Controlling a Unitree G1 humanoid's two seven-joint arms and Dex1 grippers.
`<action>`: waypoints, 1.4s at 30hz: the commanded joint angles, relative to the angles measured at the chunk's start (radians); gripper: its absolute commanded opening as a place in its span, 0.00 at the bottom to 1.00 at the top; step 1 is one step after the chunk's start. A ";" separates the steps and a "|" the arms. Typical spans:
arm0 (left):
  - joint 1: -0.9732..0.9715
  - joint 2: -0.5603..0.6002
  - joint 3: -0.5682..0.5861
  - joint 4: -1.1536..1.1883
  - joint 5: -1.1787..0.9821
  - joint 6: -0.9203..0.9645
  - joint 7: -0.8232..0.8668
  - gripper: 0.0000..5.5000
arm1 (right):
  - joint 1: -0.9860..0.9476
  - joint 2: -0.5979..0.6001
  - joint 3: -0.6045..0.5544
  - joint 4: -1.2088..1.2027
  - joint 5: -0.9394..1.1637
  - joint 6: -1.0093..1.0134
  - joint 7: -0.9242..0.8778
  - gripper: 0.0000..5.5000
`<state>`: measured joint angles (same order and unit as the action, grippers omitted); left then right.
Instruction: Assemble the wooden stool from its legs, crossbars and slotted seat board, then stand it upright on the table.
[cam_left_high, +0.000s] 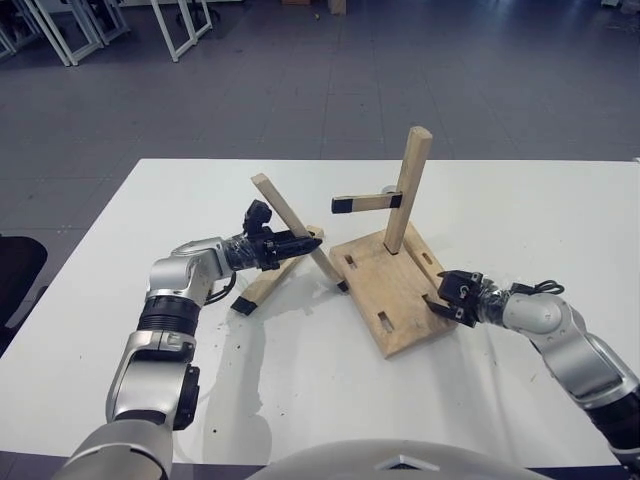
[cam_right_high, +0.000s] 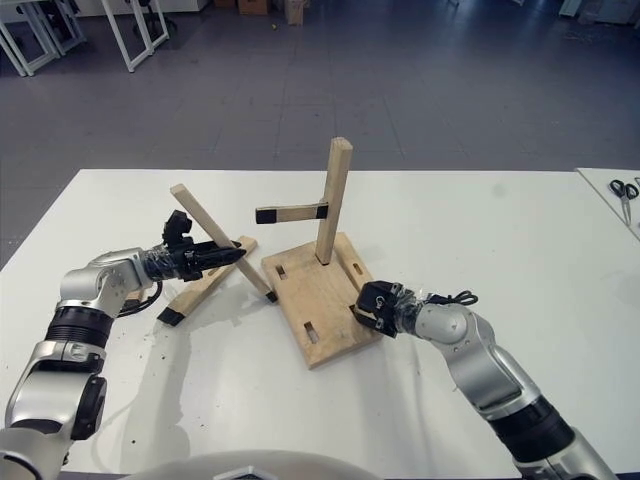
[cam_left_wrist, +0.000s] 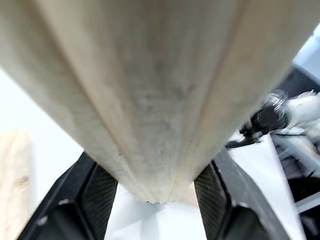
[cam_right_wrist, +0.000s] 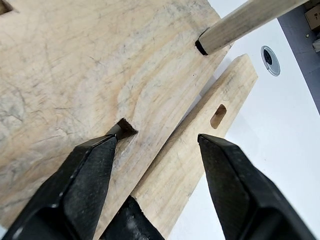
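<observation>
The slotted seat board (cam_left_high: 385, 290) lies tilted on the white table (cam_left_high: 500, 200). One leg (cam_left_high: 408, 190) stands upright in it, with a black-tipped crossbar (cam_left_high: 365, 202) sticking out sideways. My left gripper (cam_left_high: 300, 243) is shut on a second leg (cam_left_high: 285, 215), held slanted just left of the board; in the left wrist view that leg (cam_left_wrist: 150, 90) sits between the fingers (cam_left_wrist: 95, 200). My right gripper (cam_left_high: 445, 297) is open at the board's right edge. Its fingers (cam_right_wrist: 95, 160) straddle the board (cam_right_wrist: 75, 65) and a slotted piece (cam_right_wrist: 200, 135) beneath it.
Another wooden piece with a black end (cam_left_high: 262, 283) lies flat on the table below the held leg. Scissors (cam_right_high: 624, 192) rest at the far right edge. Bare table stretches in front of the board and to the right. Metal frames (cam_left_high: 180, 25) stand on the floor behind.
</observation>
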<state>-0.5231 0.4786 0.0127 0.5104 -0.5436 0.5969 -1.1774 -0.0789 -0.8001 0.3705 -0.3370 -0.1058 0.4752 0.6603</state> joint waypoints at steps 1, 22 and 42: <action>-0.024 0.047 0.043 -0.053 -0.019 0.028 -0.028 0.37 | 0.121 -0.074 0.074 0.077 -0.063 0.018 0.064 0.54; 0.040 -0.039 0.042 -0.135 0.027 -0.017 0.068 0.37 | 0.183 -0.073 0.129 -0.016 -0.117 -0.037 0.093 0.54; -0.101 -0.029 -0.067 0.128 0.183 -0.165 0.011 0.37 | 0.180 -0.058 0.126 -0.007 -0.156 -0.038 0.094 0.54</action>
<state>-0.6029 0.4068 -0.0271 0.5954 -0.4472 0.4529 -1.1855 -0.0159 -0.8665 0.3965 -0.4107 -0.2703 0.3991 0.6612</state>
